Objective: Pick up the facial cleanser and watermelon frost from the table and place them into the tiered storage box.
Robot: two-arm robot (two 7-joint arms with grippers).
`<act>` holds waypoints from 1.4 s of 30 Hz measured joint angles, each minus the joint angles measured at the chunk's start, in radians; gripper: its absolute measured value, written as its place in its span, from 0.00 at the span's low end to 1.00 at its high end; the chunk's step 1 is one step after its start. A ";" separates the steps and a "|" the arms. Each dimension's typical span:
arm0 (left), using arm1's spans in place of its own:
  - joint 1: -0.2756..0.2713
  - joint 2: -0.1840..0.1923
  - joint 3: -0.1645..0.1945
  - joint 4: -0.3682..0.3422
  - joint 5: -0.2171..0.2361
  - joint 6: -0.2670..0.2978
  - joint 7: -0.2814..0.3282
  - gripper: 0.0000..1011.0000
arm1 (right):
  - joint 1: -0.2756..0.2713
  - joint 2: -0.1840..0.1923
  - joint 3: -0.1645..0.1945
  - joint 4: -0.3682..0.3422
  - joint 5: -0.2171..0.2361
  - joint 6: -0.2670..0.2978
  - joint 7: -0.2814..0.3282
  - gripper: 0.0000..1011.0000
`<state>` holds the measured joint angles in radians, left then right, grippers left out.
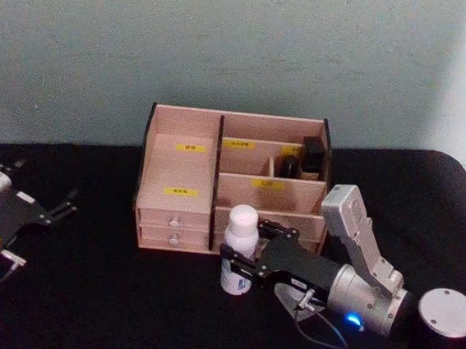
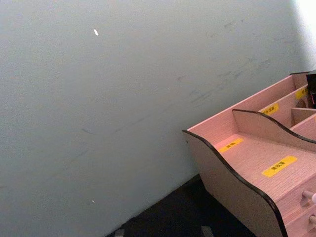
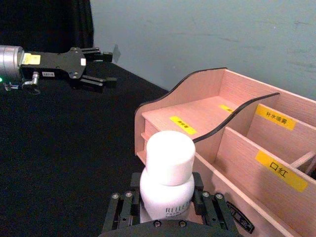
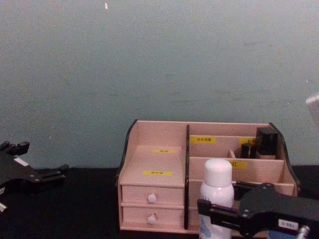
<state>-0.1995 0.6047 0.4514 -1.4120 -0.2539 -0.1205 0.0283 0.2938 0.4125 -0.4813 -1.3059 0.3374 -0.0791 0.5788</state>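
Gripping the facial cleanser (image 1: 242,229) at lower centre of the head view, the right gripper (image 1: 237,267) has its black fingers clenched on the white bottle's sides, just in front of the tiered storage box (image 1: 180,165). Whether the bottle is lifted off the black table (image 1: 104,311) I cannot tell. At far left the left gripper (image 1: 63,206) hangs with fingers spread, holding nothing. The box holds just small dark bottles (image 1: 311,156), so I judge both placings are yet to do.

The tiered storage box (image 4: 154,164) stands toward the back edge of the desk (image 4: 75,211). Just in front of its right half the facial cleanser (image 4: 217,185) is upright, with the jaws of the right gripper (image 4: 215,211) closed on its body. The left gripper (image 4: 50,173) hangs low at the desk's left edge.
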 joint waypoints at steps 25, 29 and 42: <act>0.000 0.000 0.000 0.000 0.000 0.000 0.000 0.99 | -0.012 0.046 0.022 -0.104 0.082 0.030 0.054 0.58; 0.000 0.000 0.000 0.000 0.000 0.000 0.000 0.99 | -0.004 0.049 0.040 -0.135 0.118 0.037 0.049 0.58; 0.000 0.000 0.000 0.000 0.000 0.000 0.000 0.99 | 0.113 -0.025 0.067 -0.072 0.104 -0.011 -0.064 0.58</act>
<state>-0.1995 0.6047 0.4514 -1.4120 -0.2539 -0.1205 0.0283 0.4069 0.3878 -0.4139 -1.3777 0.4417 -0.0905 0.5152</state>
